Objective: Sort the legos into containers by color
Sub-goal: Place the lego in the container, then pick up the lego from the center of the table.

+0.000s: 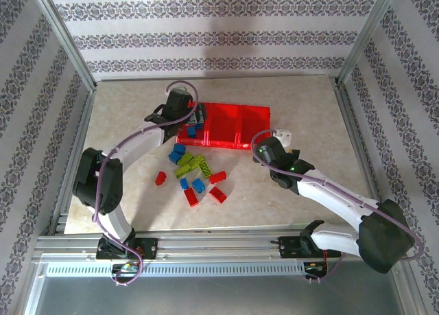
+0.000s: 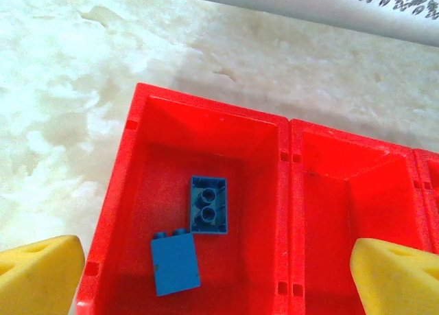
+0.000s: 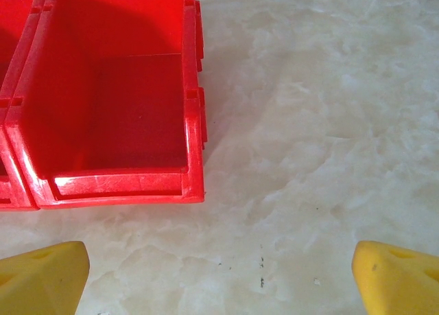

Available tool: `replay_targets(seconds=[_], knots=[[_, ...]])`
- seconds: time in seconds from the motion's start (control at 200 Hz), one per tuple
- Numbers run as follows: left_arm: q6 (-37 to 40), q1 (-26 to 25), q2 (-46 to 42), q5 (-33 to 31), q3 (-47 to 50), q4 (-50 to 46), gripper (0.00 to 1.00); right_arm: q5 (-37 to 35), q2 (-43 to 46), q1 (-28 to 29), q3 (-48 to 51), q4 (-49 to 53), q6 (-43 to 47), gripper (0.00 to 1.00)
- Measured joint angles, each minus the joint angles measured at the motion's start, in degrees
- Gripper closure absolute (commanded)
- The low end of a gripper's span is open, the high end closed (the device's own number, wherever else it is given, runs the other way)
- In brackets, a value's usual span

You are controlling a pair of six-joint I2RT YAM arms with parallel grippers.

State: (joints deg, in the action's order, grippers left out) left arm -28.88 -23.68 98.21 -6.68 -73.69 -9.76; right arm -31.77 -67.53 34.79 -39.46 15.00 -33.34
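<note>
Two blue legos (image 2: 208, 204) lie in the left compartment of my tray (image 2: 137, 116) (the red bin), left tool (image 2: 218, 277) spread above them, right tool (image 3: 219, 281) spread too.

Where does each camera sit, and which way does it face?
Top external: above and behind the bases, looking down on table, tray and loose legos; left arm and right arm show.
Left wrist: on the left arm, looking down into the end compartment with two blue legos; open left pincer frames it.
Right wrist: looking down at the empty opposite end compartment and table; open right pincer.
Shared: all see the red tray.
</note>
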Motion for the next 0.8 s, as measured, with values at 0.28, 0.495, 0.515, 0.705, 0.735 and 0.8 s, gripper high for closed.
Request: replay_targets(seconds=[0.28, 0.495, 0.515, 0.705, 0.735, 0.8], knots=[[-1.33, 0.0, -8.52, -4.17, 10.91, 2.67, 0.0, 1.9, -0.02, 1.11, 0.0, -0.04, -1.33, 0.02], [-3.34, 0.0, -16.09, -6.58, 20.37, 5.35, 0.0, 4.02, -0.83, 4.15, 0.0, 0.07, -3.08, 0.02], [-3.54, 0.0, -16.7, -6.75, 21.22, 5.66, 0.0, 4.28, -1.01, 4.57, 0.0, 0.09, -3.28, 0.02], [-6.16, 0.0, -22.12, -7.8, 28.68, 7.28, 0.0, 7.37, -5.25, 9.05, -0.79, 1.44, -4.72, 0.02], [-6.54, 0.0, -22.64, -7.96, 29.51, 7.5, 0.0, 7.96, -6.29, 9.77, -1.29, 1.77, -4.85, 0.02], [-7.48, 0.0, -23.52, -8.33, 31.1, 7.76, 0.0, 9.62, -8.5, 11.08, -2.6, 2.25, -5.2, 0.02]])
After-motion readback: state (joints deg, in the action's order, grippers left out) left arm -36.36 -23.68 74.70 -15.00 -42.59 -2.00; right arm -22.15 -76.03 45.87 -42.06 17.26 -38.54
